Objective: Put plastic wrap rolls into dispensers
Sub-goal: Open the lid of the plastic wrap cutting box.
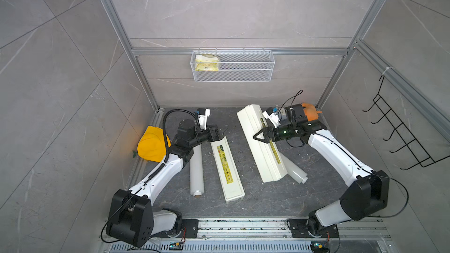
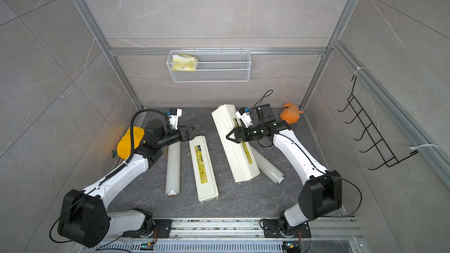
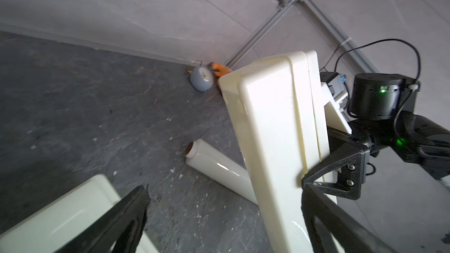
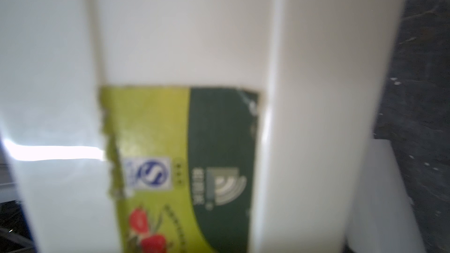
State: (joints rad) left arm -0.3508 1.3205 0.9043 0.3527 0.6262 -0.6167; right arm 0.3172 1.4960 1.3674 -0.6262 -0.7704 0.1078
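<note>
Left pincer [image 1: 222, 133] is hovering, prongs spread wide, at the far end of the closed left dispenser [image 1: 227, 169], which is lying flat on the counter [image 1: 243, 202] just beside the left roll [image 1: 196, 174]. Right pincer [image 1: 255, 137] is pinching the right dispenser [image 1: 264, 164]. That dispenser is up in the air, clear of the right roll [image 1: 295, 171].

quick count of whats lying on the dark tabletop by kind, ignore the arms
plastic wrap rolls: 2
dispenser: 1
yellow soft item: 1
orange soft toy: 1
small grey-blue clock: 1
total: 6
</note>
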